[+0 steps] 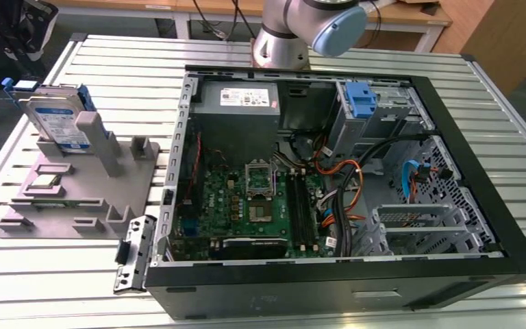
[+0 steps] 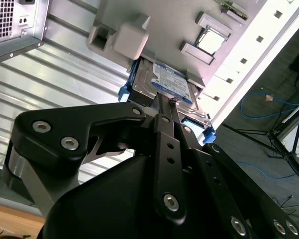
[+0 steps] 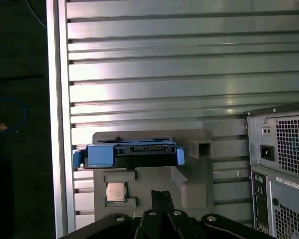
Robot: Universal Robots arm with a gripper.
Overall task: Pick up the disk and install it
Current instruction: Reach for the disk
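The disk (image 1: 53, 113) stands on edge in a slot of the grey holder (image 1: 80, 199) at the exterior view's left, its blue-and-white label facing out and blue rails along its edges. Both wrist views look down on the disk (image 2: 164, 82) (image 3: 132, 152) from well above. My gripper (image 2: 165, 101) (image 3: 162, 195) hangs in the air over the holder, apart from the disk. Its black fingers are shut together with nothing between them. The arm's base (image 1: 281, 41) stands behind the computer case.
An open computer case (image 1: 336, 274) lies on the slatted metal table (image 1: 482, 110), with a motherboard, cables, a grey power supply (image 1: 238, 99) and a drive bay with a blue latch (image 1: 361, 99). A square chip (image 1: 44, 181) rests on the holder. A loose silver bracket (image 1: 131, 253) lies beside the case.
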